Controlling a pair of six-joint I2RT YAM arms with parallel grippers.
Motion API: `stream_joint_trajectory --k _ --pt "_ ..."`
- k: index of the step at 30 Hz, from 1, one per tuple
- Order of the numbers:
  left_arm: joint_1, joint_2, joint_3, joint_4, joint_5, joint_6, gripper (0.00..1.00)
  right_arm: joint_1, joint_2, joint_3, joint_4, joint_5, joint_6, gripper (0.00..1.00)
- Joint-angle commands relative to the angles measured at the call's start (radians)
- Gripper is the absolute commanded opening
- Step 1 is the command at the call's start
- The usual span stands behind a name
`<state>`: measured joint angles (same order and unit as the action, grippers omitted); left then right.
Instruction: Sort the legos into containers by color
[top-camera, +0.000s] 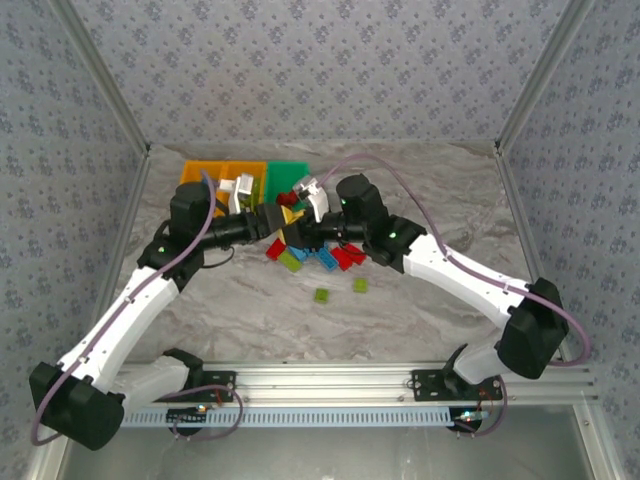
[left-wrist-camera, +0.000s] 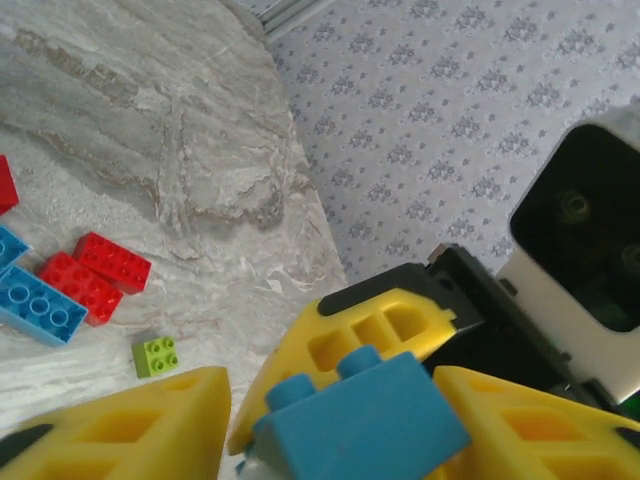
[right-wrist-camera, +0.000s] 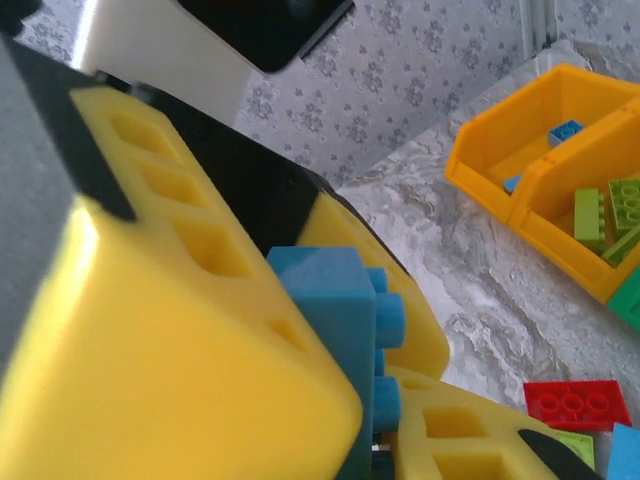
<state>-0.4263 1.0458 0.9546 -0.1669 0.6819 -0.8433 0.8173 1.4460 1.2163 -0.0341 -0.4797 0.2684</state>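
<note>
A blue lego (left-wrist-camera: 360, 420) hangs between both grippers above the middle of the table. My left gripper (left-wrist-camera: 335, 430) has a yellow finger closing in on each side of it. My right gripper (right-wrist-camera: 370, 400) is shut on the same blue lego (right-wrist-camera: 335, 300), studs facing right. From above, the left gripper (top-camera: 275, 220) and right gripper (top-camera: 300, 230) meet just in front of the containers. The left orange bin (right-wrist-camera: 480, 175) holds a blue brick (right-wrist-camera: 565, 132), the middle orange bin (right-wrist-camera: 560, 235) holds green bricks (right-wrist-camera: 610, 215), and the green bin (top-camera: 290, 172) is at the right.
Loose legos lie under and in front of the grippers: red (top-camera: 348, 256), blue (top-camera: 325, 258) and green (top-camera: 290, 260), with two small green ones (top-camera: 321, 295) (top-camera: 359, 285) nearer me. Patterned walls close in the table on three sides.
</note>
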Motion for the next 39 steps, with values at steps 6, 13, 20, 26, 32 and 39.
stream_joint_trajectory --k 6,13,20,26,32,39 --pt "-0.005 -0.018 -0.004 -0.038 -0.043 0.018 0.17 0.028 0.017 0.057 -0.052 0.040 -0.044 0.27" --pt "0.007 -0.097 0.006 -0.105 -0.380 0.108 0.08 0.041 -0.022 0.025 -0.070 0.069 -0.040 0.68" --pt "0.167 0.021 0.054 -0.094 -0.680 0.201 0.08 0.039 -0.201 -0.144 -0.018 0.262 0.015 0.87" --pt "0.348 0.382 0.226 -0.053 -0.818 0.227 0.08 0.041 -0.329 -0.225 -0.048 0.320 0.046 0.88" --pt "0.417 0.696 0.504 -0.104 -0.824 0.266 0.21 0.047 -0.473 -0.310 -0.125 0.383 0.062 0.89" --pt "0.459 0.866 0.711 -0.233 -0.780 0.243 0.54 0.040 -0.632 -0.369 -0.256 0.492 0.084 0.91"
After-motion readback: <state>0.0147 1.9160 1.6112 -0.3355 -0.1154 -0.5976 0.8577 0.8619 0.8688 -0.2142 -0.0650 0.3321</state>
